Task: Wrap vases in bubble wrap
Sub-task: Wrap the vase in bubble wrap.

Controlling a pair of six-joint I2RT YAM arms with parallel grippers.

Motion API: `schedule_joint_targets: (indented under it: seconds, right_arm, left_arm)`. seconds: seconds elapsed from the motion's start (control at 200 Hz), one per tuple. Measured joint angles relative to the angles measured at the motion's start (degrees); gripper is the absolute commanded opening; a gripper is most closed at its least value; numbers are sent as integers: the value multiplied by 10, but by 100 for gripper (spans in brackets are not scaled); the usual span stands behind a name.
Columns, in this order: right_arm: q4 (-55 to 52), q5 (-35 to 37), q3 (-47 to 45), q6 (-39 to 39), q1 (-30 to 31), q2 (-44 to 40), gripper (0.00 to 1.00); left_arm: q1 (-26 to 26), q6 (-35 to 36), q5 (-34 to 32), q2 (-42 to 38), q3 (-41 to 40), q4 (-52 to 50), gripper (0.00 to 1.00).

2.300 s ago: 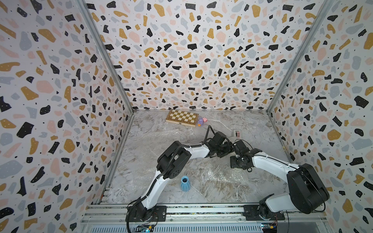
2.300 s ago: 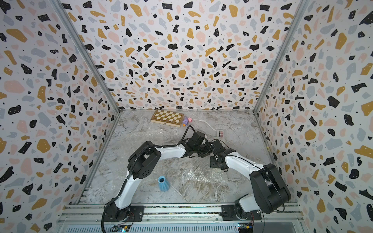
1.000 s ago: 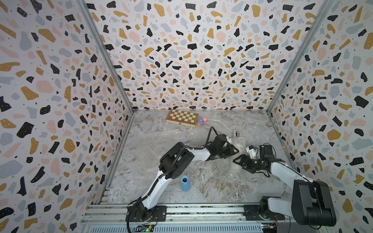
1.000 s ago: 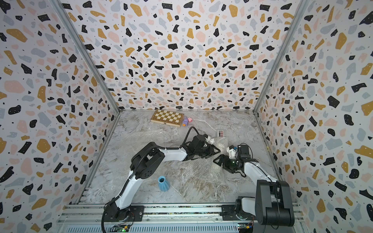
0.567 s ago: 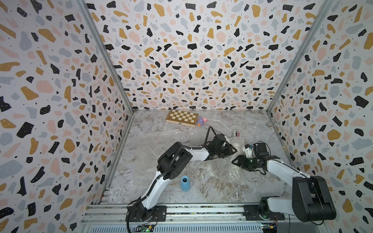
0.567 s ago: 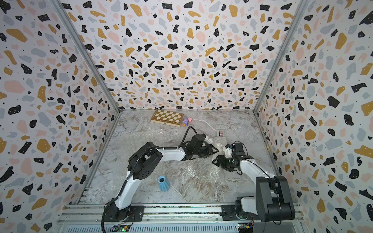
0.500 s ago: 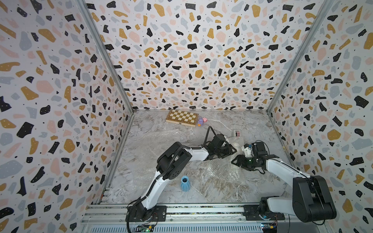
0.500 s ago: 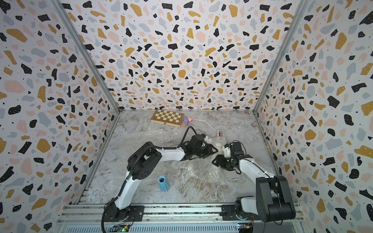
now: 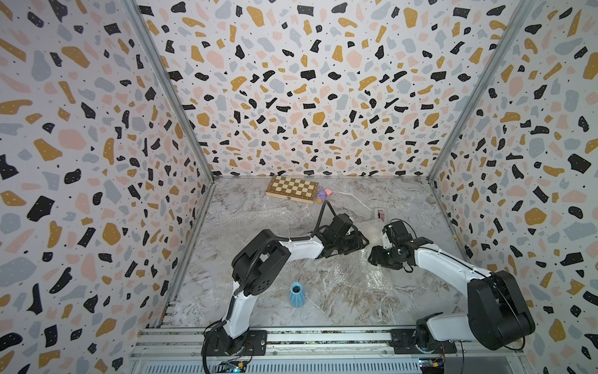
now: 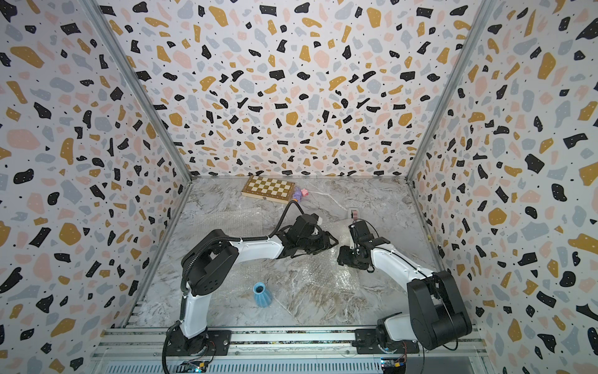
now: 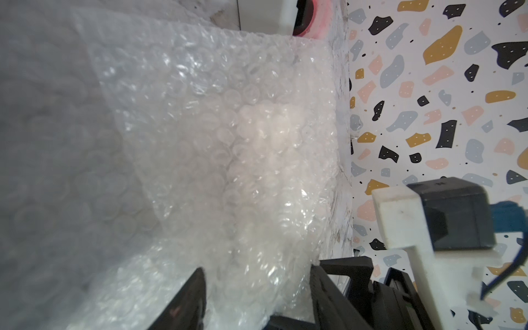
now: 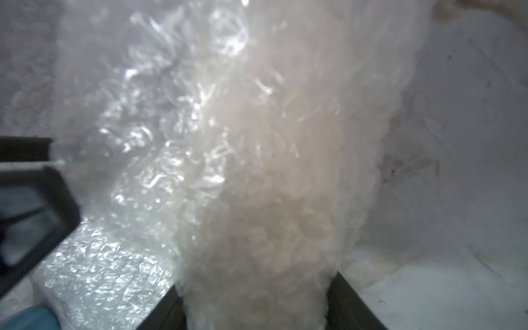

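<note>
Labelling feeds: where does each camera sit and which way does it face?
Top views: high above the front rail, looking down at the floor; both arms show, left gripper and right gripper.
Left wrist: on the left arm, facing bubble wrap between its fingers; the right arm's camera shows.
Right wrist: on the right arm, facing that bubble wrap between its fingers.
Shared: tape dispenser, top views and left wrist.

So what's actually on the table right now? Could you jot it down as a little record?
Left claw: closed on a bundle of bubble wrap
Right claw: grips the same bundle from the opposite side
Inside the bundle: cream vase, dimly visible through the wrap
Blue vase: upright, unwrapped, near the front
Spare sheet: flat on the table
Farther back: chessboard, tape dispenser
</note>
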Motion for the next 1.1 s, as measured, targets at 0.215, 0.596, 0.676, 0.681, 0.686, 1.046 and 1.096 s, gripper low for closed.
schedule_joint_targets:
  seconds: [0.215,0.596,0.676,0.681,0.686,1.046,1.096]
  right_arm:
    - [-4,10,5,7,5,4,56]
    - [3,-1,-2,13,5,-3,57]
    - [7,-5,-5,12,4,-6,57]
    - [7,-5,-5,12,4,-6,57]
    - [7,-5,-5,12,4,-6,57]
    - [24,-26,-27,-1,-10,-24,58]
    - [26,-28,-28,-2,-10,-25,57]
  left_arm:
    - [11,31,-29,-27,-1,-70,53]
    - [-24,20,-6,34,43,-8,40]
    - [-20,20,-2,60,60,-2,42]
    - [-20,20,-1,62,61,0,42]
    - [-19,21,1,63,62,1,42]
    - [9,42,-44,66,68,-13,63]
    - [11,46,-50,70,75,-15,63]
